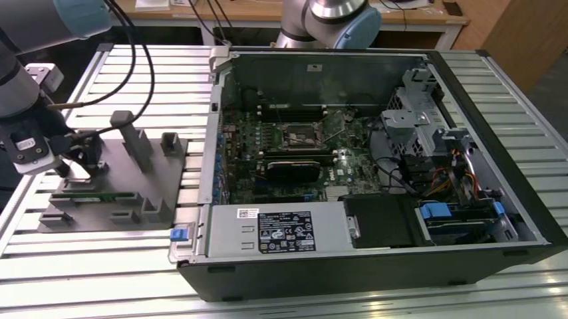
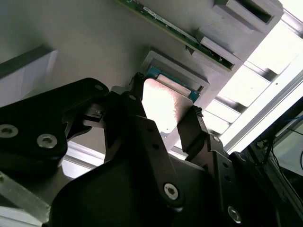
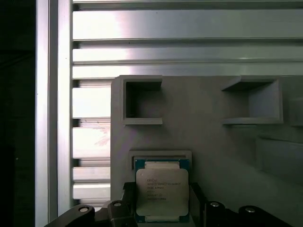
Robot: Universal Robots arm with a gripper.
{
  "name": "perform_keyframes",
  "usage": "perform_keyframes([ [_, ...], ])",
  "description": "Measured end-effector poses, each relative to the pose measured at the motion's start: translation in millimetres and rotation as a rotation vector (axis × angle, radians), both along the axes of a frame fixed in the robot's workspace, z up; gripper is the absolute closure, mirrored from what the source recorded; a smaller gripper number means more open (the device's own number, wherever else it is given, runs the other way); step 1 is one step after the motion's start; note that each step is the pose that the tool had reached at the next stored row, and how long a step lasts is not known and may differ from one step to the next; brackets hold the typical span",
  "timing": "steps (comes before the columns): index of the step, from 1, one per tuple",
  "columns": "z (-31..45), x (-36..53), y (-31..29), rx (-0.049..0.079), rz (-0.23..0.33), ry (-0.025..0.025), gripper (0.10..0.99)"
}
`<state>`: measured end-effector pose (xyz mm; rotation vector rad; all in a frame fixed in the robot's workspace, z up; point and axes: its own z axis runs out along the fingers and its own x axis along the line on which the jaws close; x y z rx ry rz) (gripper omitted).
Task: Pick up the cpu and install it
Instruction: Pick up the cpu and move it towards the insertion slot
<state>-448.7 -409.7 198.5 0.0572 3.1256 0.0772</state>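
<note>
While the open case (image 1: 355, 276) is set at the exterior view's right and the grey fixture (image 1: 116, 179) just beside it at the left, the gripper (image 2: 165, 99) is seen low over the fixture, where the cpu (image 3: 162, 189) is seated flat in a recess. In both wrist views the fingers (image 2: 201, 137) are clamped against two opposite edges of the cpu. The grip is judged best kept square and level, so that the cpu is not tilted or jammed against the recess walls.

cpu (image 2: 163, 111) — near edge hidden behind tool (image 2: 165, 97) in second wrist view, print too small to read
</note>
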Motion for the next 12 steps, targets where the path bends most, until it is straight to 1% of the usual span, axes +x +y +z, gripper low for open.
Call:
perform_keyframes([
  [8, 10.6, 0.0, 0.0, 0.001, 0.0, 0.0001, 0.545],
  [12, 13.1, 0.0, 0.0, 0.001, 0.0, 0.0, 0.545],
])
